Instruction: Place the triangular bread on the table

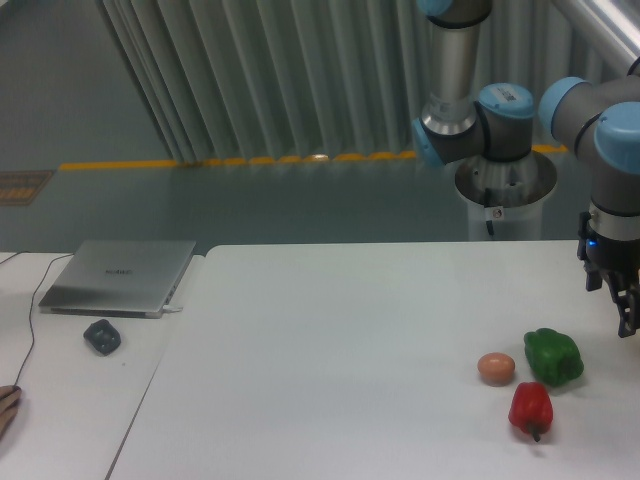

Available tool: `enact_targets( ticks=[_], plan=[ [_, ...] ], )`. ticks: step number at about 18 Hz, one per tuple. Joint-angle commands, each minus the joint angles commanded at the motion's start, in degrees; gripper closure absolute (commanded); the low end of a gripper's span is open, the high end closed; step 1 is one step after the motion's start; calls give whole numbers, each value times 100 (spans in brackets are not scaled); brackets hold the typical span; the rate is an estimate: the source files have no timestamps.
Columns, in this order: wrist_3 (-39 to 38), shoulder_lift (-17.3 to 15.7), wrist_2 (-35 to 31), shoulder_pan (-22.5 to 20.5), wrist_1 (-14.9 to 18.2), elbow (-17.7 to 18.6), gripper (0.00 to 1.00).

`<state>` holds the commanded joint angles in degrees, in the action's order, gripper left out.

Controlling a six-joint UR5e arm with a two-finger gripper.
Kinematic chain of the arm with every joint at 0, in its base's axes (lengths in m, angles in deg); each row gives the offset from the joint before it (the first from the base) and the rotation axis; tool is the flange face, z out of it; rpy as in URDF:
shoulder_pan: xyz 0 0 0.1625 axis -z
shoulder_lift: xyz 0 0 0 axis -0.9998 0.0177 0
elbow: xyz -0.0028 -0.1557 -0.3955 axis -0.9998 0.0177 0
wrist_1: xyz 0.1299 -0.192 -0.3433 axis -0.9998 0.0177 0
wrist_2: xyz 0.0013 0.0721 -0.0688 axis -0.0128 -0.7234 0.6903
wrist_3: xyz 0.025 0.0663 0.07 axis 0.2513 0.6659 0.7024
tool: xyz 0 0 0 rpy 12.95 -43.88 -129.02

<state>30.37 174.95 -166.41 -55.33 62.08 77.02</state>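
The triangular bread does not show anywhere in this view; it is hidden or out of frame. My gripper [624, 312] hangs at the far right edge of the picture, high above the white table [330, 350], and the frame cuts part of it off. Its dark fingers [628, 318] point down, up and to the right of a green pepper [553, 356]. The jaws are open and hold nothing.
A brownish-orange egg [496, 368] and a red pepper [530, 408] lie beside the green pepper at the table's right. On the side desk at left lie a closed laptop [118, 276] and a dark mouse [102, 335].
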Motion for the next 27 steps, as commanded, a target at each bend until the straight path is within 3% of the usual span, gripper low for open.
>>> enact_targets(
  ticks=[12,17,25,27],
  plan=[
    [70,-18,114,-404,-88,150,0],
    [1737,-18,105,-773,-61,150,0],
    [3601,35,71,-1125,-88,158,0],
    [4015,61,-235,-1169,-97,158,0]
  ],
)
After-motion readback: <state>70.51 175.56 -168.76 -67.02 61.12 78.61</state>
